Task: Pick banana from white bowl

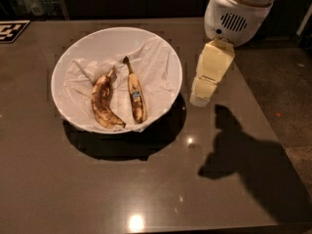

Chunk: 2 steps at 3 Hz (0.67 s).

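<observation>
While the banana (pixel 136 97) is lying in the white bowl (pixel 112 38) beside a shorter blotched banana (pixel 104 103), the gripper (pixel 201 99) is hanging just right of the bowl, over the table (pixel 97 189). Whether it is open or closed, I cannot tell.

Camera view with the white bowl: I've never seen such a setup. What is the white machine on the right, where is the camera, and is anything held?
The white machine is a robot arm; its cream claw hangs over the dark table, just right of the white bowl, with nothing visibly held. The one camera looks down from above. In the paper-lined bowl lie two bananas: the banana to pick, slim with a blue sticker, and beside it a shorter, brown-blotched banana.
</observation>
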Available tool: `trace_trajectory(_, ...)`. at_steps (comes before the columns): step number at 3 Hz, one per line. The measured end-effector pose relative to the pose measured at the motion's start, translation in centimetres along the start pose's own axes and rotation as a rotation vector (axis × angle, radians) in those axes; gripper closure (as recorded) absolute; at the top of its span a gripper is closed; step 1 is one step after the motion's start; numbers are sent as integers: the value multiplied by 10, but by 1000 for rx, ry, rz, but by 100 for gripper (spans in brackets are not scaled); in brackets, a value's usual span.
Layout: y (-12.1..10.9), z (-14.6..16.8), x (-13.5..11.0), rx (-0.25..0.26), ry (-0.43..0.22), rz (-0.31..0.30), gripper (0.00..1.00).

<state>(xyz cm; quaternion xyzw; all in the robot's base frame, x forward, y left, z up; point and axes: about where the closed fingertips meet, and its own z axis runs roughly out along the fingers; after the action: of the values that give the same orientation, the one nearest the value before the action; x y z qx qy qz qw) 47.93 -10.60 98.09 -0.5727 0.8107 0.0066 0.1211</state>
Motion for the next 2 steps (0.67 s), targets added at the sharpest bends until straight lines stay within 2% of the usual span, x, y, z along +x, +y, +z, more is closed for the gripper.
trace_trajectory(1,-12,12,-7,44,42,79,0)
trace_trajectory(2,-18,19,-17,77,88,203,0)
